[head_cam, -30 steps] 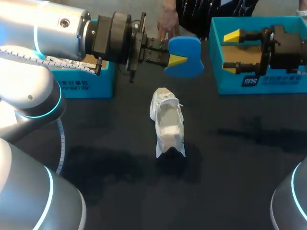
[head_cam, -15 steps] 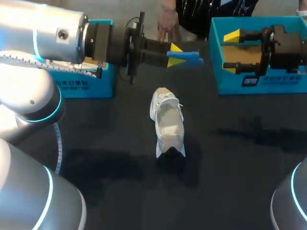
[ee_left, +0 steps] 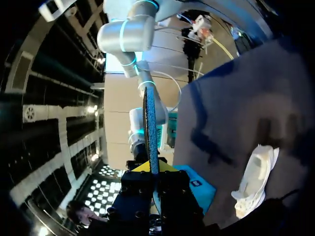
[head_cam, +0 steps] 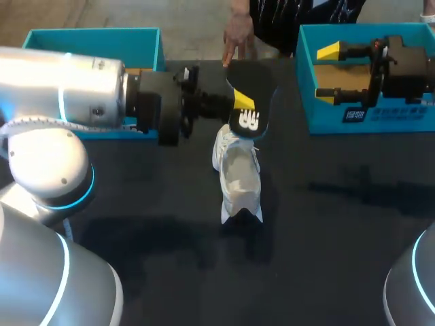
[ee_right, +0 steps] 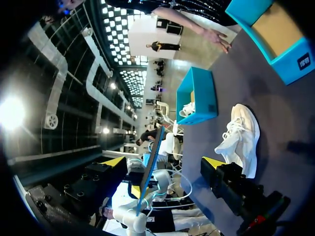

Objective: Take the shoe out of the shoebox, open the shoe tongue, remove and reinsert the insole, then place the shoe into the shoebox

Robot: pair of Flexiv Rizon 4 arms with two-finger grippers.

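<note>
left fingers (head_cam: 242,103): clamped on the insole (head_cam: 247,119), high above the shoe (head_cam: 238,173)
right fingers (head_cam: 329,72): wide open, empty, over the shoebox (head_cam: 326,117)
shoe: upright on the worktop (head_cam: 340,204)
handling: we judge the insole light and floppy; pinch its flat faces

The insole (head_cam: 249,95) covers the far end of the shoe (head_cam: 239,178) and all but one yellow tip of the left claw (head_cam: 242,103); the left arm (head_cam: 68,88) hides much of the left shoebox (head_cam: 95,34)

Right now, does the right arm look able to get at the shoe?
Probably yes. The right gripper hangs open and empty over the box, and nothing stands between it and the shoe; the left gripper, holding the insole, is high above it.
</note>
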